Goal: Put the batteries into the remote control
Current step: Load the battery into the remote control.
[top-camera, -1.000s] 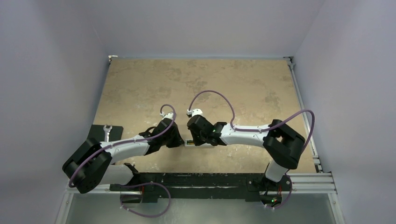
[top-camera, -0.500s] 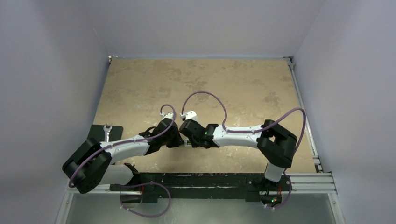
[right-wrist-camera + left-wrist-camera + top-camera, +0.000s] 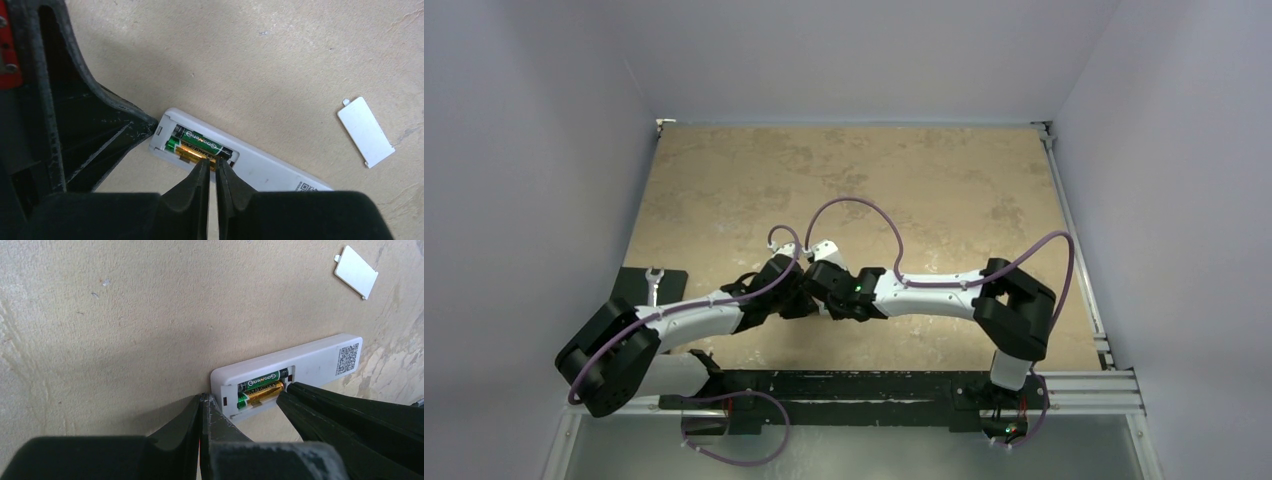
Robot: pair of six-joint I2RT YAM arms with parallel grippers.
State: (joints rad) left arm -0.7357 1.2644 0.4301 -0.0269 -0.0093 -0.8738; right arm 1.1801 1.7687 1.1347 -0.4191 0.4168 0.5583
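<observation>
The remote control (image 3: 315,360) lies back up on the table, its battery compartment open. Two batteries (image 3: 262,385), green, black and gold, lie side by side in the compartment. My left gripper (image 3: 204,399) is shut and empty, its tips against the remote's compartment end. My right gripper (image 3: 213,162) is slightly open, its tips resting on the gold battery (image 3: 200,150) near the compartment's inner end. The remote (image 3: 280,172) also shows in the right wrist view. In the top view both grippers (image 3: 816,297) meet near the table's front and hide the remote.
The white battery cover (image 3: 365,131) lies loose on the table beyond the remote, and shows in the left wrist view (image 3: 356,271) too. A black pad with a wrench (image 3: 654,285) sits at the table's left edge.
My right arm has moved left, bringing its gripper over the remote and up against my left gripper. The left arm has hardly moved.
</observation>
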